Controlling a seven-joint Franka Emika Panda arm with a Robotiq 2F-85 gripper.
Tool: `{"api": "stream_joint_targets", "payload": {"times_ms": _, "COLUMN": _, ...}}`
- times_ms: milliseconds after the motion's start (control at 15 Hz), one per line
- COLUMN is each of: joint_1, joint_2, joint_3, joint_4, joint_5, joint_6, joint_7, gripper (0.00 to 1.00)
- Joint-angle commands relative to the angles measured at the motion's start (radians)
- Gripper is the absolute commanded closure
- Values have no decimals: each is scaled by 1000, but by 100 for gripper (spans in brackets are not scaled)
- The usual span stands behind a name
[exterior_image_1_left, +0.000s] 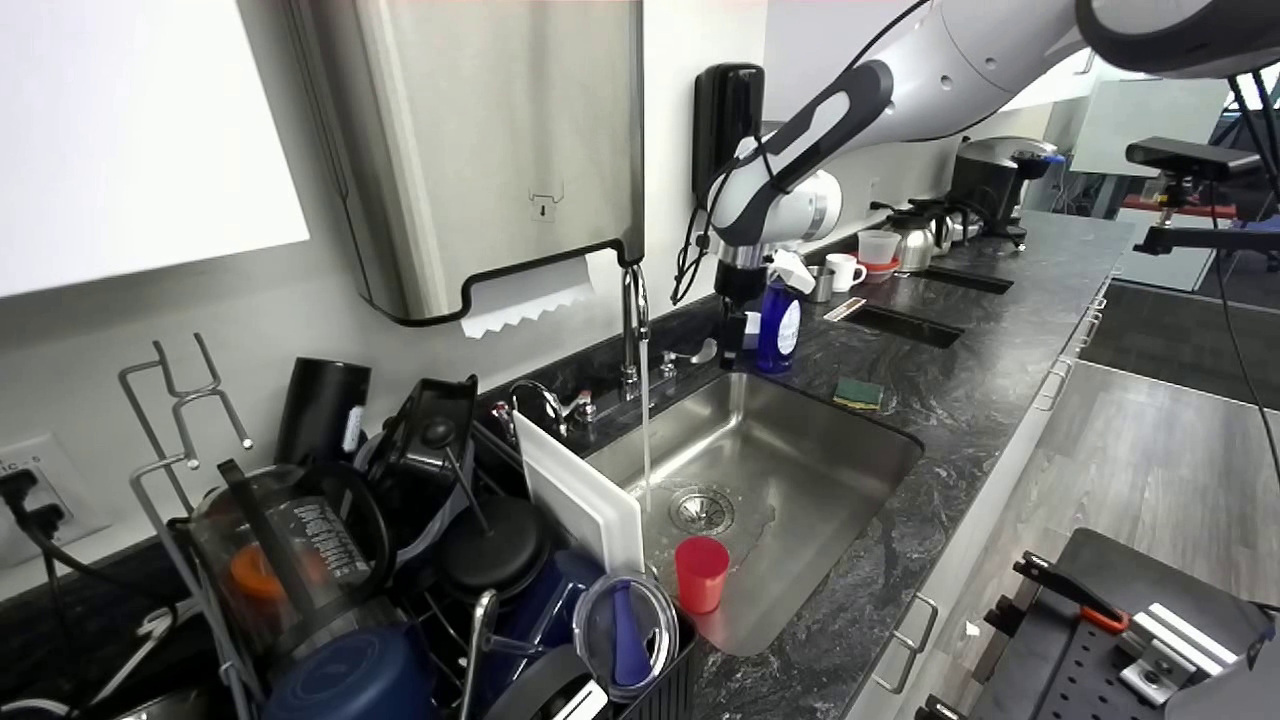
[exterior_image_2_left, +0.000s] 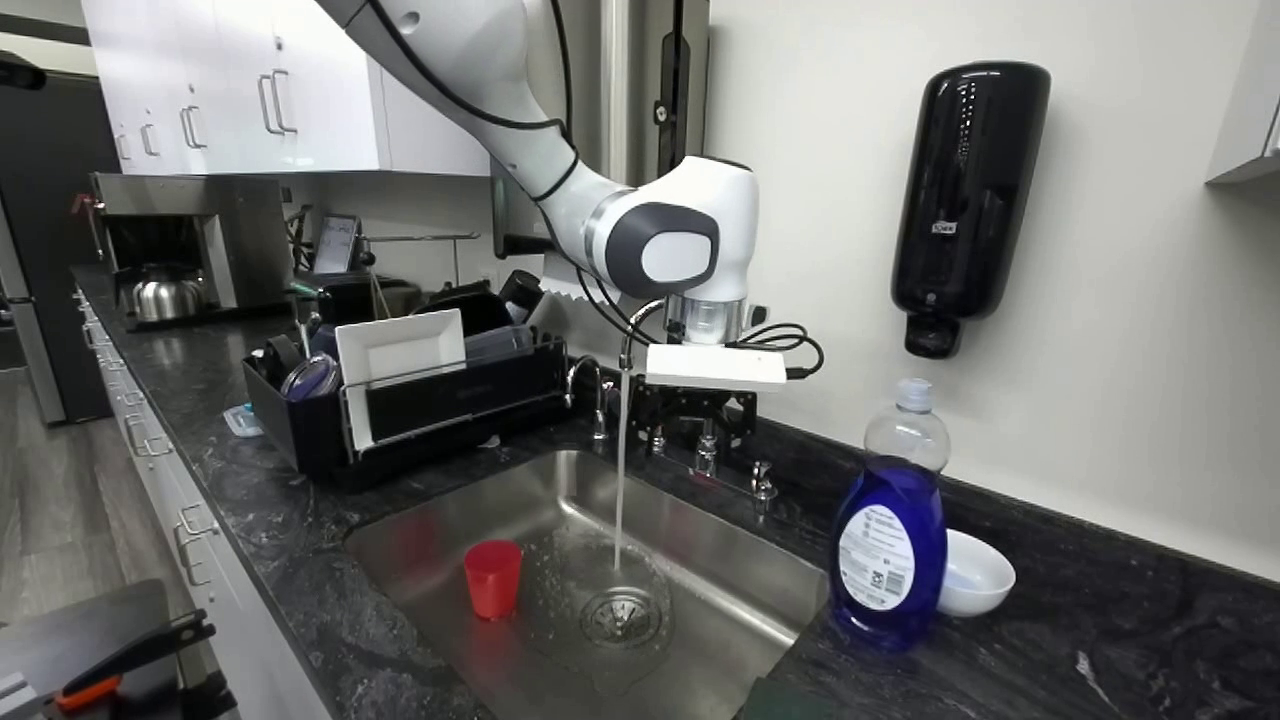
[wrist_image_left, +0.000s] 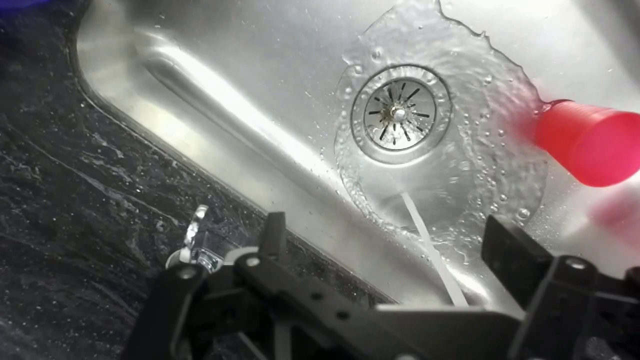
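My gripper (wrist_image_left: 384, 235) is open, its two black fingers wide apart with nothing held between them. It hangs over the back edge of the steel sink (exterior_image_2_left: 700, 535), beside the tall faucet (exterior_image_1_left: 630, 320). A thin stream of water (exterior_image_2_left: 621, 470) falls from that faucet near the drain (wrist_image_left: 398, 114); in the wrist view the stream (wrist_image_left: 430, 245) passes through the gap between the fingers. Inside the sink a red cup (exterior_image_2_left: 492, 580) stands upright, apart from the gripper. In the wrist view the cup (wrist_image_left: 590, 140) is at the right, past the drain.
A bottle of blue soap (exterior_image_2_left: 890, 550) stands at the sink's corner, a white bowl (exterior_image_2_left: 975, 575) behind it. The packed dish rack (exterior_image_2_left: 460, 390) with a white plate (exterior_image_2_left: 400, 350) borders the opposite side. A sponge (exterior_image_1_left: 859, 393) lies on the counter. Faucet handles (exterior_image_2_left: 706, 455) sit below the gripper.
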Motion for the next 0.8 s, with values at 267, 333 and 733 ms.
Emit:
{"api": "stream_joint_targets", "payload": {"times_ms": 267, "joint_1": -29, "joint_2": 50, "joint_3": 22, "joint_4": 57, "joint_5": 13, "joint_6": -2, "joint_7": -49, "gripper": 0}}
{"api": "stream_joint_targets", "payload": {"times_ms": 333, "joint_1": -29, "joint_2": 55, "joint_3": 23, "joint_4": 60, "joint_5": 13, "joint_6": -2, "joint_7": -50, "gripper": 0}}
{"api": "stream_joint_targets", "payload": {"times_ms": 733, "joint_1": -25, "joint_2": 82, "joint_3": 23, "joint_4": 75, "joint_5": 3, "joint_6": 16, "joint_7": -51, "gripper": 0}}
